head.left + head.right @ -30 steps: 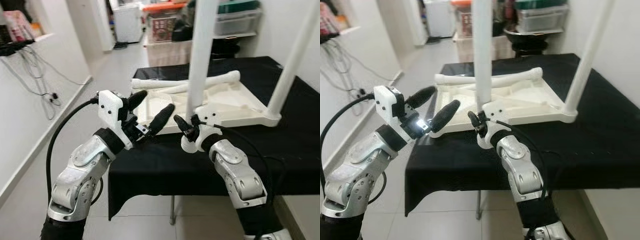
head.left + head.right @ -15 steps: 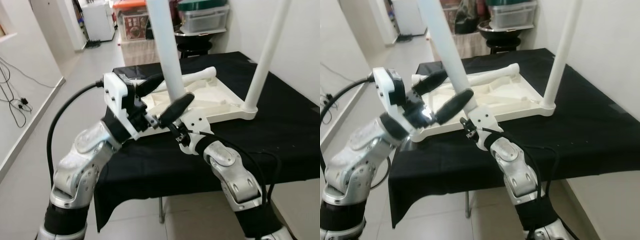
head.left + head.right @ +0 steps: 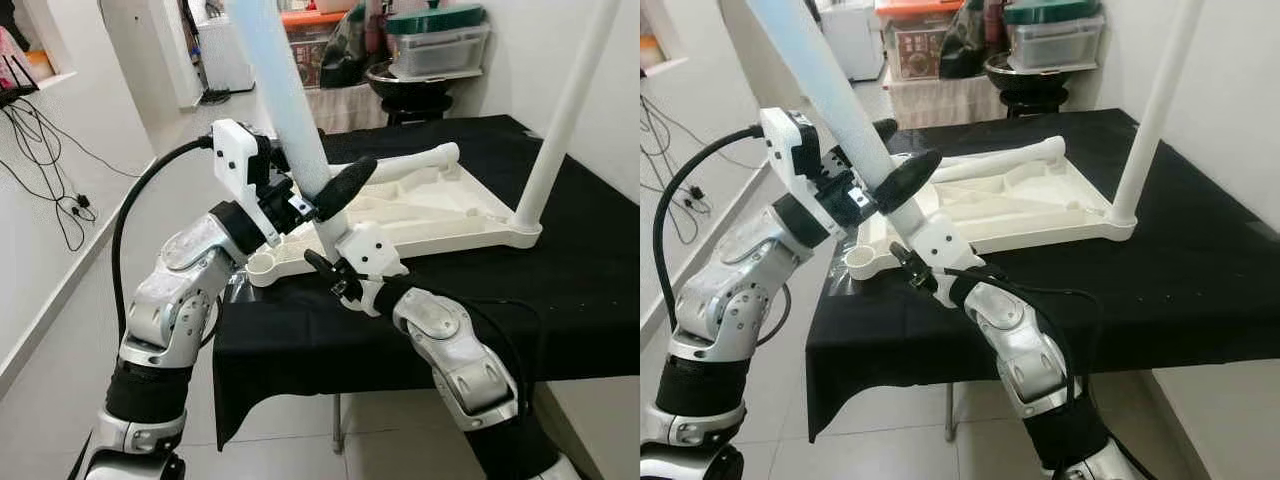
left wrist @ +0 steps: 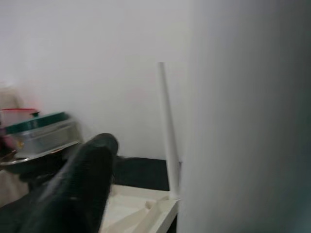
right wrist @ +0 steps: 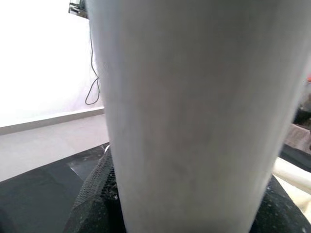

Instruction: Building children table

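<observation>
Children's white plastic tabletop (image 3: 420, 205) lies upside down on black-draped table (image 3: 590, 270). Right end effector clamps, and left (image 3: 322, 186) is open around, tilted white tubular leg (image 3: 285, 95) above tabletop's near corner socket (image 3: 262, 264), likely steadying it for seating.

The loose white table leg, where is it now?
The white table leg stands tilted at the near left of the upturned tabletop, on the black-covered table. The left gripper is open around it higher up and the right gripper holds it near its base.

A black-draped table (image 3: 590, 270) carried an upside-down white children's tabletop (image 3: 440, 215), with a loose white leg (image 3: 400, 165) lying across it.
</observation>
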Controlling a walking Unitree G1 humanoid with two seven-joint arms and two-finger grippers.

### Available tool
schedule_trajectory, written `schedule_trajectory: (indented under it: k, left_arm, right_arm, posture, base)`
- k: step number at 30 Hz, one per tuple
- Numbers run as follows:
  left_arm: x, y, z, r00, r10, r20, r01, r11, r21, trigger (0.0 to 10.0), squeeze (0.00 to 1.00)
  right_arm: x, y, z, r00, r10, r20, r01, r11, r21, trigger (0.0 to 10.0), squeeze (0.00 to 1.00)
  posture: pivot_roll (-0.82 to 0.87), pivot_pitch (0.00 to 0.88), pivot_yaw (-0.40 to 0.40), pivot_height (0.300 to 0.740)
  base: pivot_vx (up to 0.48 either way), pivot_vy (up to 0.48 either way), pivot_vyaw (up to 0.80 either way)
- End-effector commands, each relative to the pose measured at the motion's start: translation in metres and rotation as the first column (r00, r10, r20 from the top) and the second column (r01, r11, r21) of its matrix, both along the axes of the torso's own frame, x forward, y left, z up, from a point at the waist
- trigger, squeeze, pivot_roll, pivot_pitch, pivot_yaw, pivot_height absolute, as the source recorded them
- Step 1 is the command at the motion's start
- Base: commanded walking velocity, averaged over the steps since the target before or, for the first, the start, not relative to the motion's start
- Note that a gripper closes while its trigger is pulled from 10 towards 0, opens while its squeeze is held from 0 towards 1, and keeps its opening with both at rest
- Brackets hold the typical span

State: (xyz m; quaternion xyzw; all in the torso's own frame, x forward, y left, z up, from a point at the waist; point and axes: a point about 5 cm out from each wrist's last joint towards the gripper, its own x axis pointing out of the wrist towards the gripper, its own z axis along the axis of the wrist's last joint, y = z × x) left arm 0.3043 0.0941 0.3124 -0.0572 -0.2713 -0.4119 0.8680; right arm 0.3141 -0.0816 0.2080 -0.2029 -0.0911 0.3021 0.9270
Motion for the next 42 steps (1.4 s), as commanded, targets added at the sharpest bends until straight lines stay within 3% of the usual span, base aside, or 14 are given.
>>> schedule_trajectory:
  k: [1, 10, 14, 15, 21, 23, 24, 25, 31, 32, 33, 34, 38, 42]
  left_arm:
    - [0.001, 0.002, 0.003, 1.000, -0.005, 0.015, 0.005, 1.000, -0.003, 0.0, 0.00]
    - [-0.003, 0.004, 0.007, 0.999, -0.034, 0.037, 0.034, 0.999, -0.002, 0.0, 0.00]
    - [-0.012, 0.001, 0.008, 0.983, -0.177, 0.053, 0.175, 0.984, 0.041, 0.0, 0.00]
    - [-0.017, -0.001, 0.006, 0.966, -0.255, 0.052, 0.250, 0.965, 0.084, 0.0, 0.00]
    - [-0.030, -0.006, 0.001, 0.900, -0.434, 0.029, 0.420, 0.885, 0.201, 0.0, 0.00]
    - [-0.036, -0.009, 0.000, 0.842, -0.539, -0.003, 0.519, 0.808, 0.279, 0.0, 0.00]
    - [-0.036, -0.009, 0.000, 0.842, -0.539, -0.003, 0.519, 0.808, 0.279, 0.0, 0.00]
    - [-0.040, -0.011, 0.000, 0.798, -0.603, -0.017, 0.573, 0.749, 0.333, 0.0, 0.00]
    - [-0.043, -0.014, 0.006, 0.773, -0.634, 0.007, 0.597, 0.732, 0.329, 0.0, 0.00]
    - [-0.044, -0.014, 0.009, 0.766, -0.643, 0.018, 0.605, 0.729, 0.320, 0.0, 0.00]
    - [-0.044, -0.014, 0.009, 0.766, -0.643, 0.018, 0.605, 0.729, 0.320, 0.0, 0.00]
    - [-0.046, -0.015, 0.010, 0.757, -0.653, 0.027, 0.614, 0.724, 0.315, 0.0, 0.00]
    - [-0.050, -0.013, 0.012, 0.727, -0.686, 0.029, 0.645, 0.697, 0.314, 0.0, 0.00]
    - [-0.051, -0.013, 0.012, 0.722, -0.691, 0.029, 0.650, 0.693, 0.313, 0.0, 0.00]
  right_arm:
    - [-0.002, 0.004, 0.004, 0.999, 0.022, 0.038, -0.022, 1.000, -0.004, 10.0, 0.00]
    - [0.005, -0.001, 0.002, 1.000, -0.023, 0.019, 0.023, 1.000, -0.003, 10.0, 0.00]
    - [0.009, -0.001, -0.001, 0.999, 0.002, -0.036, -0.001, 1.000, 0.011, 10.0, 0.07]
    - [0.009, 0.003, -0.001, 0.996, 0.053, -0.065, -0.052, 0.998, 0.021, 10.0, 1.00]
    - [0.009, 0.009, -0.001, 0.988, 0.124, -0.094, -0.123, 0.992, 0.016, 10.0, 1.00]
    - [0.011, 0.016, -0.001, 0.978, 0.168, -0.123, -0.169, 0.986, 0.006, 10.0, 0.97]
    - [0.011, 0.016, -0.001, 0.978, 0.168, -0.123, -0.169, 0.986, 0.006, 10.0, 0.97]
    - [0.015, 0.024, 0.000, 0.965, 0.208, -0.162, -0.206, 0.978, 0.028, 10.0, 0.00]
    - [0.015, 0.034, 0.002, 0.946, 0.256, -0.200, -0.241, 0.966, 0.097, 10.0, 0.00]
    - [0.014, 0.037, 0.002, 0.936, 0.284, -0.210, -0.263, 0.957, 0.122, 8.2, 0.00]
    - [0.014, 0.037, 0.002, 0.936, 0.284, -0.210, -0.263, 0.957, 0.122, 8.2, 0.00]
    - [0.010, 0.041, 0.000, 0.918, 0.330, -0.220, -0.306, 0.942, 0.137, 0.0, 0.00]
    - [-0.005, 0.046, -0.008, 0.851, 0.461, -0.253, -0.444, 0.887, 0.125, 0.0, 0.00]
    - [-0.006, 0.047, -0.008, 0.843, 0.476, -0.252, -0.458, 0.880, 0.127, 0.0, 0.00]
  posture:
    - [-0.08, 0.000, 0.098, 0.740]
    - [-0.08, 0.000, 0.097, 0.740]
    - [-0.08, 0.000, 0.096, 0.740]
    - [-0.08, 0.000, 0.094, 0.740]
    - [-0.07, 0.000, 0.092, 0.740]
    - [-0.06, 0.000, 0.088, 0.740]
    - [-0.06, 0.000, 0.088, 0.740]
    - [-0.06, 0.000, 0.086, 0.740]
    - [-0.06, 0.000, 0.082, 0.740]
    - [-0.06, 0.000, 0.082, 0.740]
    - [-0.06, 0.000, 0.082, 0.740]
    - [-0.05, 0.000, 0.077, 0.740]
    - [-0.05, 0.000, 0.078, 0.740]
    - [-0.05, 0.000, 0.077, 0.740]
  base:
    - [0.000, 0.000, 0.00]
    - [0.000, 0.000, 0.00]
    - [0.000, 0.000, 0.00]
    - [0.000, 0.000, 0.00]
    - [0.000, 0.000, 0.00]
    - [0.000, 0.000, 0.00]
    - [0.000, 0.000, 0.00]
    - [0.000, 0.000, 0.00]
    - [0.000, 0.000, 0.00]
    - [0.000, 0.000, 0.00]
    - [0.000, 0.000, 0.00]
    - [0.000, 0.000, 0.00]
    - [0.000, 0.000, 0.00]
    - [0.000, 0.000, 0.00]
